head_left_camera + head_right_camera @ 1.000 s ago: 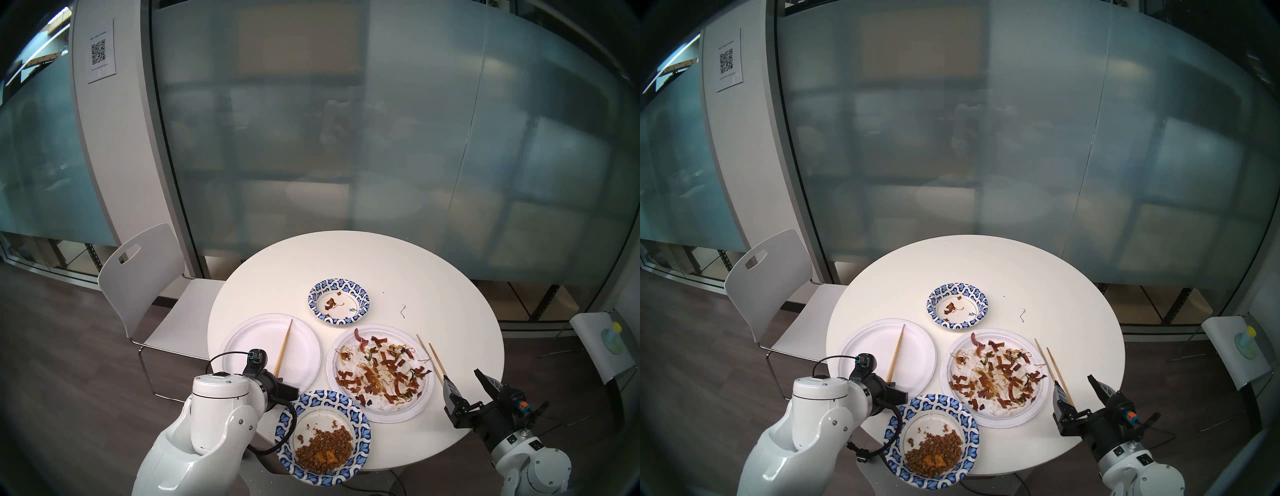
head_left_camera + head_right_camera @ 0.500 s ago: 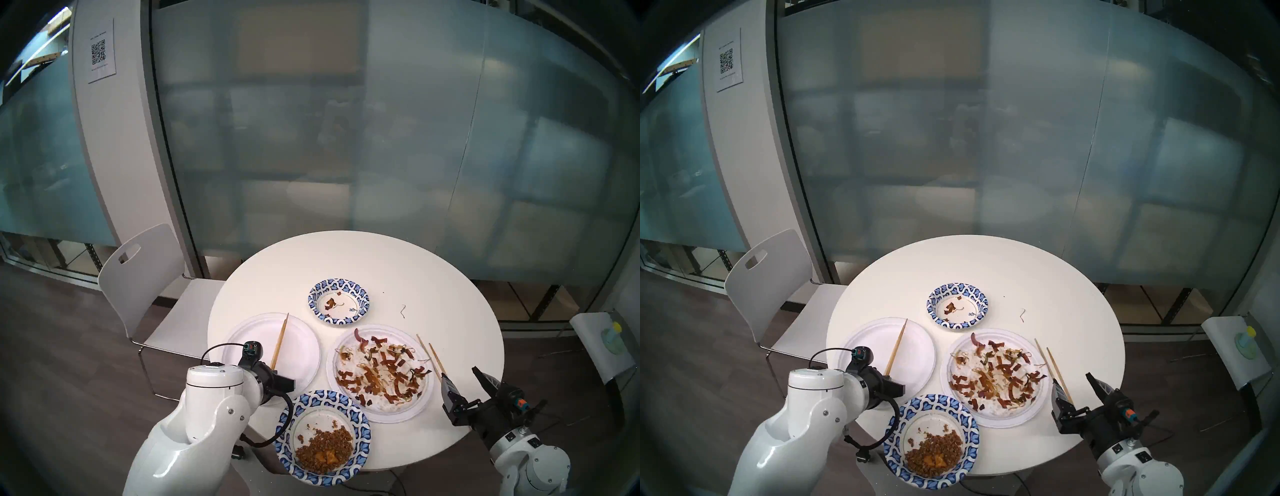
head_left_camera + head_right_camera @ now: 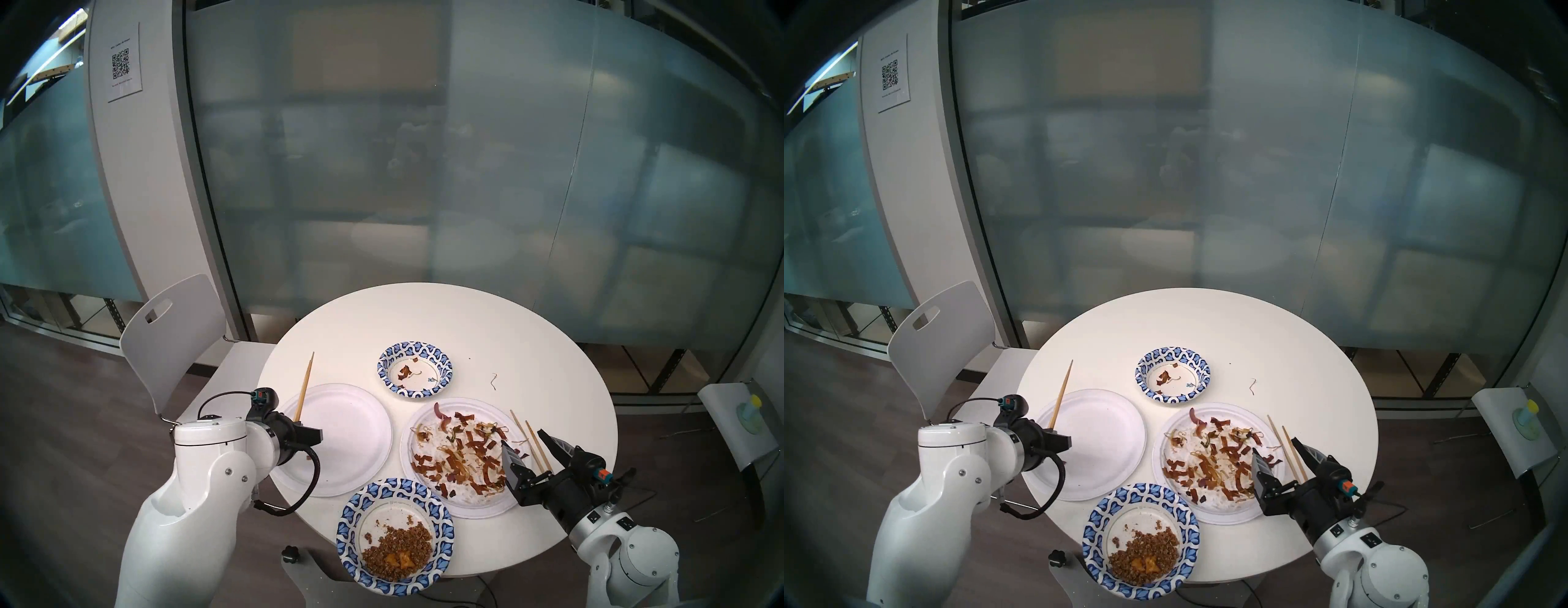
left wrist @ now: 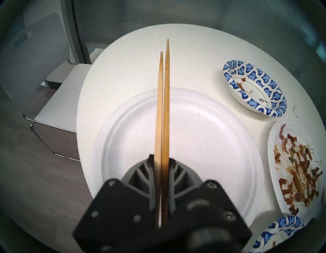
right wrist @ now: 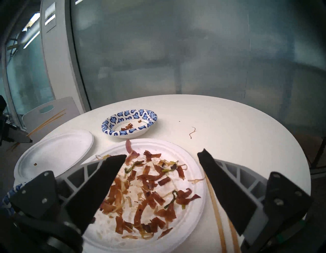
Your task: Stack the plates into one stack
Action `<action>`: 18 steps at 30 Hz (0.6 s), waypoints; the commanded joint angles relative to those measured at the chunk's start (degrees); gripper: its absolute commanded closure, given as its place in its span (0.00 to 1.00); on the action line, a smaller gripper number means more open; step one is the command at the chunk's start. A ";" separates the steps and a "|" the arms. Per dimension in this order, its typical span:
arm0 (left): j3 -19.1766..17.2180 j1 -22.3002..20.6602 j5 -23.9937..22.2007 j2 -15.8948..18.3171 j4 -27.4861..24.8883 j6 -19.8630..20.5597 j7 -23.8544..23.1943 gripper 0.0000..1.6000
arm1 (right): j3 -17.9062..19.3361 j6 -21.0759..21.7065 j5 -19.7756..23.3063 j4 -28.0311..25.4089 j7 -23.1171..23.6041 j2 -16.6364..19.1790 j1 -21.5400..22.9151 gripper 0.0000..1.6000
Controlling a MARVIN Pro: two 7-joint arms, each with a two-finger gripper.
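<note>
From the head views, the left claw is clenching a pair of chopsticks above the empty white plate on the tabletop. In the right wrist view, the right claw is gaping, released, over the littered plate; the four plates are sitting unstacked.

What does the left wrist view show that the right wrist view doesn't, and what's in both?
Only the left wrist view shows a close-up of the left gripper shut on a pair of chopsticks above the empty white plate.

Only the right wrist view shows the right gripper open over the white plate with food scraps, and a second pair of chopsticks lying beside it.

Both show the white table and the far blue-patterned plate.
</note>
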 commanded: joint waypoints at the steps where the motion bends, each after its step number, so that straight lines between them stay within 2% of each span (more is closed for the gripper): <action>1: -4.71 2.94 -2.46 2.26 -3.43 -0.13 -2.80 1.00 | -5.63 1.35 -0.50 -0.46 0.00 2.86 5.55 0.04; 6: -8.12 5.06 -3.86 3.82 -2.59 -0.13 -5.48 1.00 | -10.32 3.49 -1.61 2.37 -0.48 5.36 9.62 0.05; 7: -8.87 5.45 -4.23 3.96 -2.41 -0.13 -5.99 1.00 | -11.53 3.46 -1.38 2.09 -1.53 5.86 8.80 0.05; 9: -10.16 5.83 -4.79 4.41 -2.18 -0.13 -7.21 1.00 | -13.16 4.18 -1.63 3.09 -1.91 6.73 10.28 0.05; 12: -12.00 6.04 -5.32 4.96 -1.43 -0.47 -8.73 1.00 | -15.57 5.27 -1.73 5.44 -2.50 8.02 13.34 0.08; 13: -12.56 6.07 -5.53 5.09 -1.14 -0.56 -9.20 1.00 | -16.56 4.93 -1.46 4.73 -3.72 8.30 11.87 0.08; 18: -14.91 5.92 -6.20 6.04 0.34 -0.99 -11.43 1.00 | -19.75 6.27 -1.27 7.19 -4.81 9.78 15.53 0.11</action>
